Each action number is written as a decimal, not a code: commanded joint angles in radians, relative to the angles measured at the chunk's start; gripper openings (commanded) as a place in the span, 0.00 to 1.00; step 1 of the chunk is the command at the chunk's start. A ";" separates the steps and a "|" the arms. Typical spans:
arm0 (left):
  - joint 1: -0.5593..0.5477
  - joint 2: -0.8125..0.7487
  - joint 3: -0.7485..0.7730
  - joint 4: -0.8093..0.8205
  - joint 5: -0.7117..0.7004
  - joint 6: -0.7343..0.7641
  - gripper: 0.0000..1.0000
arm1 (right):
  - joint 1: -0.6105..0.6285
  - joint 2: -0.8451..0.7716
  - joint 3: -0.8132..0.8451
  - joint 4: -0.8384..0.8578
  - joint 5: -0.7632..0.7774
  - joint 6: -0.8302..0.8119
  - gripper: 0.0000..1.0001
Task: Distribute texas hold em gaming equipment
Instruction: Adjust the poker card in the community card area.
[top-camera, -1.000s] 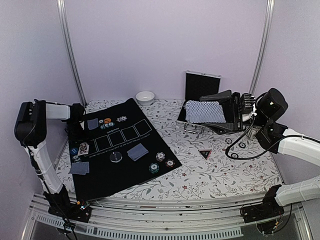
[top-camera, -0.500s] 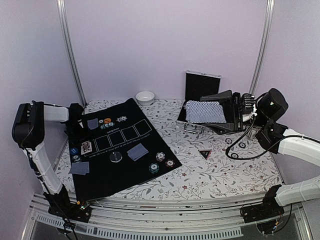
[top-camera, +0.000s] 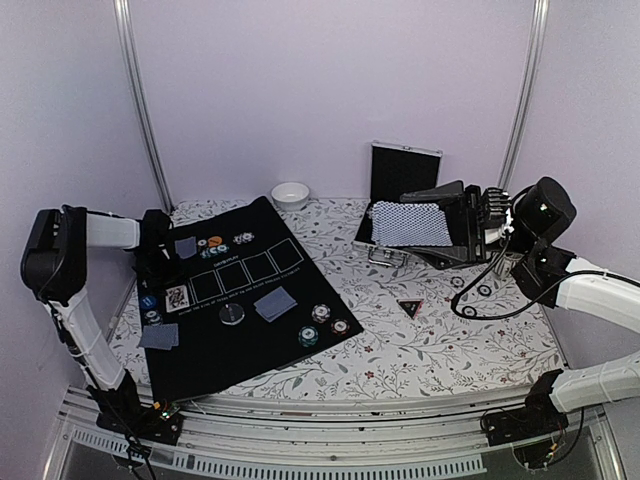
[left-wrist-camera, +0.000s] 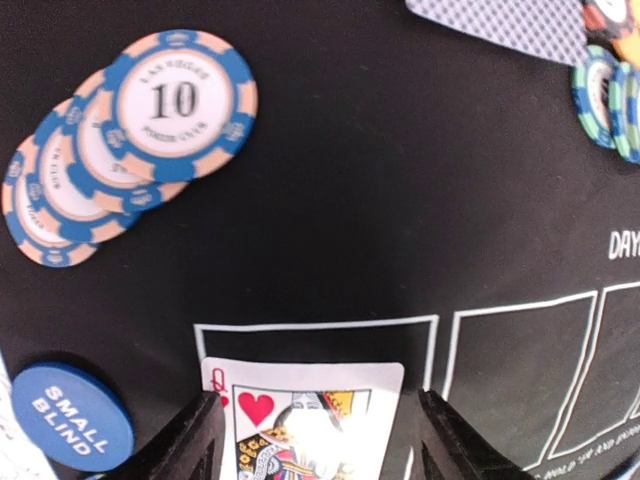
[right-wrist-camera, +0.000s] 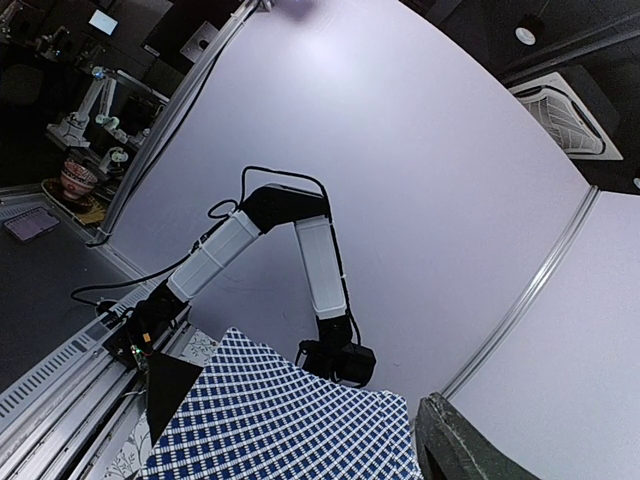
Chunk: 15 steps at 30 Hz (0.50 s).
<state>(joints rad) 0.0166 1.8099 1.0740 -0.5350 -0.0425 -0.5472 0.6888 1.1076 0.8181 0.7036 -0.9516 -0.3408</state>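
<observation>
Left claw (left-wrist-camera: 318, 412) spread over queen card (left-wrist-camera: 302, 425); right claw (right-wrist-camera: 322, 420) around card fan (right-wrist-camera: 265, 415)

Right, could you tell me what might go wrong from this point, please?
The left claw straddles the face-up queen of hearts; a sideways move could drag it across the black mat. The blue chips overlap loosely nearby, so a low sweep might scatter them. The right claw holds fanned cards in the air above the case; a looser grip could spill them.
</observation>
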 joint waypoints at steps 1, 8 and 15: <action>-0.020 -0.016 -0.010 0.018 -0.018 -0.038 0.66 | -0.007 -0.023 -0.002 0.001 0.017 -0.005 0.62; -0.020 -0.039 -0.008 0.016 -0.085 -0.067 0.67 | -0.007 -0.025 -0.003 -0.001 0.013 -0.003 0.62; -0.040 -0.139 0.034 -0.010 -0.102 -0.036 0.71 | -0.008 -0.023 0.000 -0.003 0.014 -0.004 0.63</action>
<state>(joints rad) 0.0017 1.7473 1.0721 -0.5285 -0.1207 -0.6025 0.6876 1.1061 0.8181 0.7033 -0.9516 -0.3408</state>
